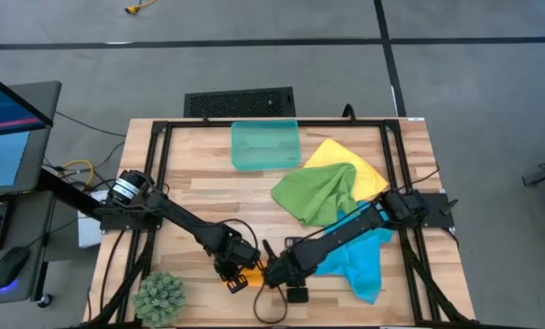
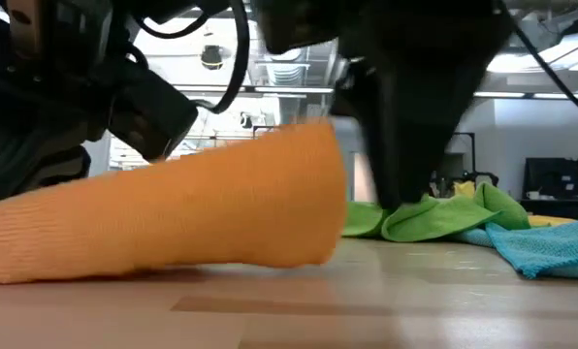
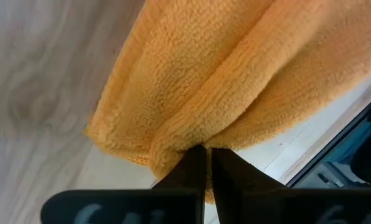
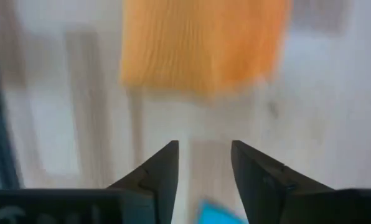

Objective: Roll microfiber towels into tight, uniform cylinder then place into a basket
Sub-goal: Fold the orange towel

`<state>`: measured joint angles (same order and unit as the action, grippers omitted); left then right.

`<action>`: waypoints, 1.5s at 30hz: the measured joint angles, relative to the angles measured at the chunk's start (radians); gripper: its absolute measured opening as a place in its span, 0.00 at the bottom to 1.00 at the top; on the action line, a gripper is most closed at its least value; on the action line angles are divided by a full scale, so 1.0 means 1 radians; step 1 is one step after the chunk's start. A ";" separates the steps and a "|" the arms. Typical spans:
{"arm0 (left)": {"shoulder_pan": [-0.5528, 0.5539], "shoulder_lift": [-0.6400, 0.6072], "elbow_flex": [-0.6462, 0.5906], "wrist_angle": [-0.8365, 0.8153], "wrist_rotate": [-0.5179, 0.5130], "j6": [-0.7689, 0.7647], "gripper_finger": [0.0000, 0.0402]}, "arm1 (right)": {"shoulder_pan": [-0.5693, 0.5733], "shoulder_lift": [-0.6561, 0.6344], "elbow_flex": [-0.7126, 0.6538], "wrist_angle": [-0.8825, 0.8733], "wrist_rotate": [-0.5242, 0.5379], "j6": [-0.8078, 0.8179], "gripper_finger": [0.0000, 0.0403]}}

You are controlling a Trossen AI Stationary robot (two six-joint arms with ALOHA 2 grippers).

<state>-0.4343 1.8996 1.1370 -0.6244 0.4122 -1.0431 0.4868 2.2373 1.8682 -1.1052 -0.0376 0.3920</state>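
The orange towel (image 2: pixel 173 218), loosely rolled, lies on the table near its front edge and also shows in the high view (image 1: pixel 242 280). My left gripper (image 3: pixel 205 155) is shut on the towel's side and stands at its left in the high view (image 1: pixel 234 270). My right gripper (image 4: pixel 204 149) hangs open above the bare table just right of the roll (image 1: pixel 274 274), with nothing between its fingers. The green towel (image 1: pixel 318 192), yellow towel (image 1: pixel 359 160) and blue towel (image 1: pixel 364 260) lie crumpled at the right. The teal basket (image 1: pixel 265 144) stands at the far middle. My left gripper pinches a small fold of the orange towel's outer layer (image 3: pixel 176 146) between its two fingertips; the cloth puckers toward them. The fingers come slanting down from the table's left. The roll lies on the table along its length.
A spiky green plant ball (image 1: pixel 160 297) sits at the near left corner. The green towel (image 2: pixel 434 218) and blue towel (image 2: pixel 551 242) lie behind and right of the roll. Bare wood (image 1: pixel 208 183) shows between the basket and the arms.
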 joint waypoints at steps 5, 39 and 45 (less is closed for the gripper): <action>-0.003 0.000 0.001 -0.019 -0.008 -0.001 0.00 | 0.055 -0.027 0.005 0.029 0.091 -0.063 0.42; -0.002 0.001 0.001 -0.012 0.008 0.010 0.00 | 0.024 0.038 -0.137 0.426 0.278 -0.259 0.29; -0.003 0.000 0.002 -0.010 -0.014 0.010 0.00 | 0.014 0.054 -0.132 0.403 0.260 -0.216 0.29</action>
<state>-0.4377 1.8999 1.1389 -0.6339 0.3981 -1.0336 0.5011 2.2910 1.7363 -0.7024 0.2227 0.1761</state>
